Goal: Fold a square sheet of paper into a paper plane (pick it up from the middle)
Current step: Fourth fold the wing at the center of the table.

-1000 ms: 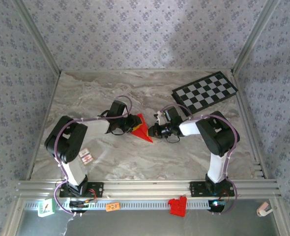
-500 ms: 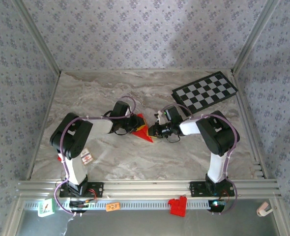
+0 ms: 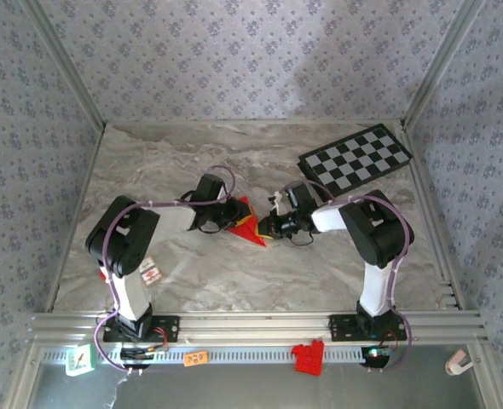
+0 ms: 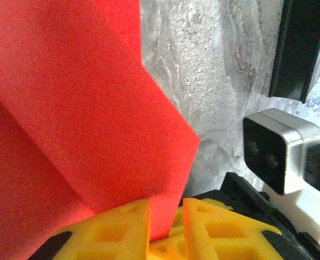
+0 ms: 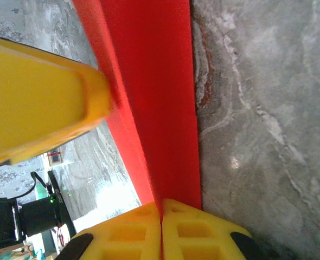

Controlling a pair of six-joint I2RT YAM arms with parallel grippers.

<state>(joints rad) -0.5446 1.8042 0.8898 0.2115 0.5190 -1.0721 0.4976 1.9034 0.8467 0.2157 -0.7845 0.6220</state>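
Observation:
The red paper point(image 3: 246, 220) is folded into a pointed, creased shape and rests between both grippers at the middle of the table. In the left wrist view its broad folded faces point(image 4: 68, 108) rise out of my left gripper point(image 4: 166, 222), whose yellow fingers stand close together with a gap between them. My right gripper point(image 5: 161, 227) is shut on the long folded edge of the paper point(image 5: 154, 108). One yellow finger point(image 5: 35, 97) of the left gripper presses the paper's other side. From above, the left gripper point(image 3: 234, 215) and right gripper point(image 3: 263, 227) face each other.
The black-and-white checkered board point(image 3: 355, 159) lies at the back right. A chunky red plastic bracket point(image 3: 308, 356) sits on the front rail, with a small card point(image 3: 149, 271) beside the left arm's base. The right wrist camera point(image 4: 274, 157) is close by in the left wrist view.
The left arm's elbow has shifted a little to the right and its gripper has edged closer onto the paper. The right arm and the paper have barely moved.

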